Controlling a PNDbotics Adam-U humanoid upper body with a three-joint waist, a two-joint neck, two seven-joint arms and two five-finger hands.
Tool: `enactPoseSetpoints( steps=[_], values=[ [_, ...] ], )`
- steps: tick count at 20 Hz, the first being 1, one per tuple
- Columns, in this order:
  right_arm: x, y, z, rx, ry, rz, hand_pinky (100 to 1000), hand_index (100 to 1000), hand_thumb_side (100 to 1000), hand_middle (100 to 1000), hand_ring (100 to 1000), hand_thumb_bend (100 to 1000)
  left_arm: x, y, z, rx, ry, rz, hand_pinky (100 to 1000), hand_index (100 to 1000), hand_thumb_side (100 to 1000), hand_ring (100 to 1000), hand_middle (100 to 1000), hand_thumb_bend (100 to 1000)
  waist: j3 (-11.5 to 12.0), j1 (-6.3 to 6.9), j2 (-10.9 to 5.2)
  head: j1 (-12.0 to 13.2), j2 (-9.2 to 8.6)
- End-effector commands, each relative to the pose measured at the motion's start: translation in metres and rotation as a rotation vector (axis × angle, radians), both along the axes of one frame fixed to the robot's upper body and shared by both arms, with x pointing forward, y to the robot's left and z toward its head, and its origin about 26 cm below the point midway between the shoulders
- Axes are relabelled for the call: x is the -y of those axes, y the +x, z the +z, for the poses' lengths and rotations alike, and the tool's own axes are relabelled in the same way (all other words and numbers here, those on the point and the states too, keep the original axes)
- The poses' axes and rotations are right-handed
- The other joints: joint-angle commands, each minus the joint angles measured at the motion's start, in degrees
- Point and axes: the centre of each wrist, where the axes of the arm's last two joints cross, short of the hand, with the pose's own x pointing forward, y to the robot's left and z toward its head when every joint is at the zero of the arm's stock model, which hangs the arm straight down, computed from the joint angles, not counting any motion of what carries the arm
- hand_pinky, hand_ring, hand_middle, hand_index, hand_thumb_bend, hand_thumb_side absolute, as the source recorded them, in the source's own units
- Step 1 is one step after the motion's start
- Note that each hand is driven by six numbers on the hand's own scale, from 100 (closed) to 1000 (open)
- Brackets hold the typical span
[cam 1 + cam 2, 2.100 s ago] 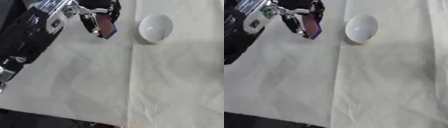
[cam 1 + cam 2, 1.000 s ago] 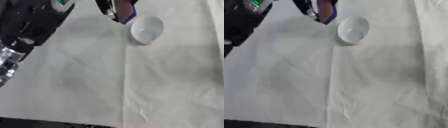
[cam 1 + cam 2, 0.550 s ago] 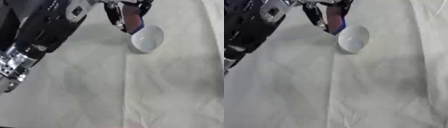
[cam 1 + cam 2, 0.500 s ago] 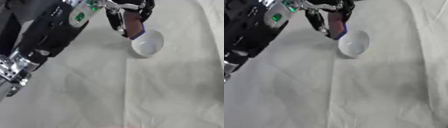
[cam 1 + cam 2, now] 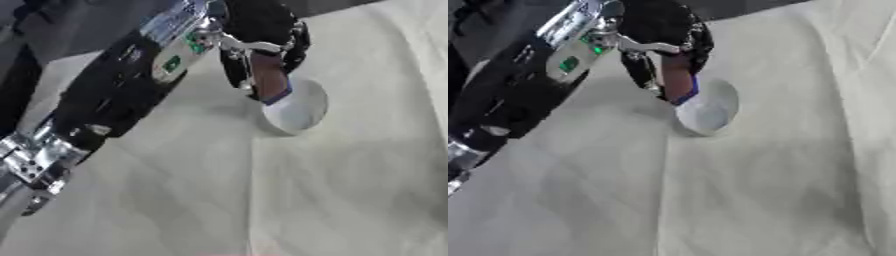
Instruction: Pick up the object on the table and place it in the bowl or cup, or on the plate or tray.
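My left hand [image 5: 262,35] reaches in from the upper left, its fingers curled round a reddish-brown object with a blue edge [image 5: 269,80]. The object hangs at the left rim of a small white bowl [image 5: 299,107], just above it. In the right eye view the same object [image 5: 678,80] overlaps the bowl [image 5: 708,111] at its upper left rim. I cannot tell whether the object touches the bowl. My right hand shows in neither view.
A cream cloth [image 5: 350,190] with creases covers the table. My black and silver left arm [image 5: 105,100] crosses the upper left of the view. Dark floor shows beyond the table's far edge at the top.
My left hand has carried the object rightwards from beside the bowl to its left rim. The camera has shifted too, so the bowl sits lower in the picture.
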Motion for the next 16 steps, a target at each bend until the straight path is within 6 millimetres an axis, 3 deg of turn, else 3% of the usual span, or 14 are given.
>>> enactPoseSetpoints(
  steps=[1,16],
  values=[
    [-0.0014,-0.0028,0.0062,0.026,-0.005,0.015,171,707,594,461,322,100,-0.0061,-0.0040,0.0136,0.041,0.036,0.018,332,513,100,458,447,620,0.03,-0.52,-0.64,0.24,0.04],
    [-0.0018,-0.0028,0.0039,0.017,-0.003,0.040,168,709,594,459,319,100,-0.0003,-0.0016,0.0198,0.070,0.062,0.003,334,516,100,459,448,622,-0.57,-0.52,0.28,-0.41,2.31]
  ],
)
